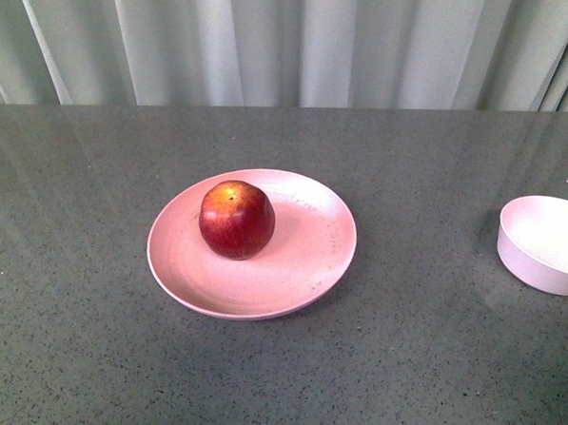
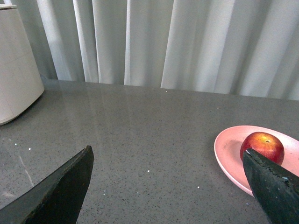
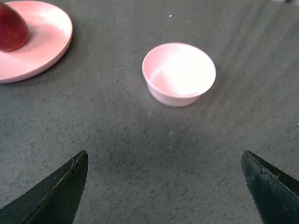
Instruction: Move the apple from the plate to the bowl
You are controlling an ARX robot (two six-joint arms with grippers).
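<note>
The deep-red apple [image 1: 236,219] sits on the salmon-pink plate [image 1: 306,268] in the middle of the grey table. The pale bowl [image 1: 548,244] stands empty at the right edge. Neither arm shows in the front view. In the left wrist view my left gripper [image 2: 167,154] is open and empty over bare table, with the apple [image 2: 262,144] and the plate [image 2: 229,151] beyond one finger. In the right wrist view my right gripper [image 3: 164,156] is open and empty, short of the bowl [image 3: 179,73]; the plate [image 3: 44,42] and part of the apple [image 3: 11,30] show in a corner.
White curtains [image 1: 285,41] hang behind the table's far edge. A white rounded appliance [image 2: 14,70] stands on the table in the left wrist view.
</note>
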